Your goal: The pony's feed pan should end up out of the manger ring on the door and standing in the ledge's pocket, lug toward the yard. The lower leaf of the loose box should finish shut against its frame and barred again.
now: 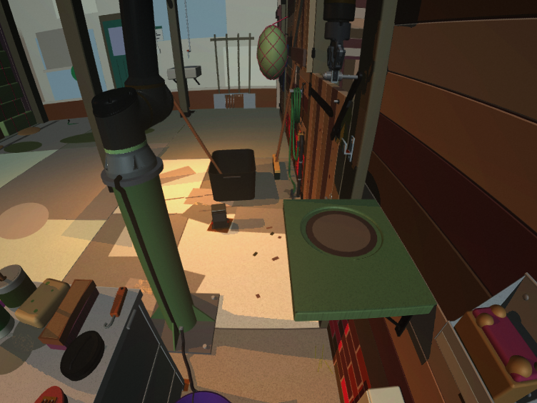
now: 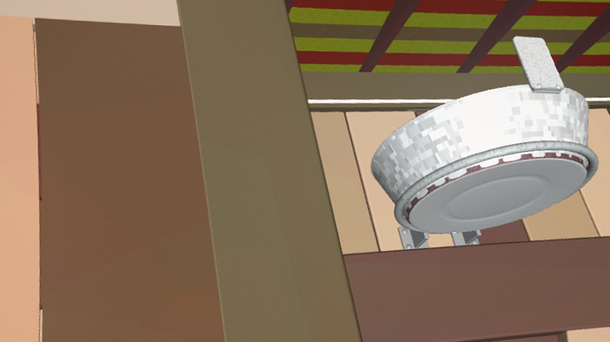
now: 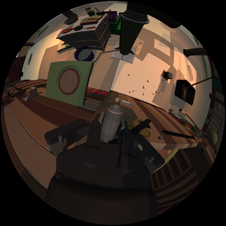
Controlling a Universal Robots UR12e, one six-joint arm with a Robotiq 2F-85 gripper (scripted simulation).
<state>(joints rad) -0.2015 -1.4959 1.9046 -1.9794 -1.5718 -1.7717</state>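
Note:
The white speckled feed pan sits in the manger ring on the inner side of the plank door, its flat lug sticking up at the rim. The green ledge juts from the wall beside the door post, and its round brown pocket holds nothing. The lower door leaf stands by its frame post. A grey metal bar handle sticks up at the leaf's top edge. My gripper hangs above that edge and is closed around the bar handle.
The arm's green pedestal stands on the floor left of the ledge. A dark tub with a stick sits farther back. A grey cabinet with tack items fills the near left. A haynet hangs by the door wall.

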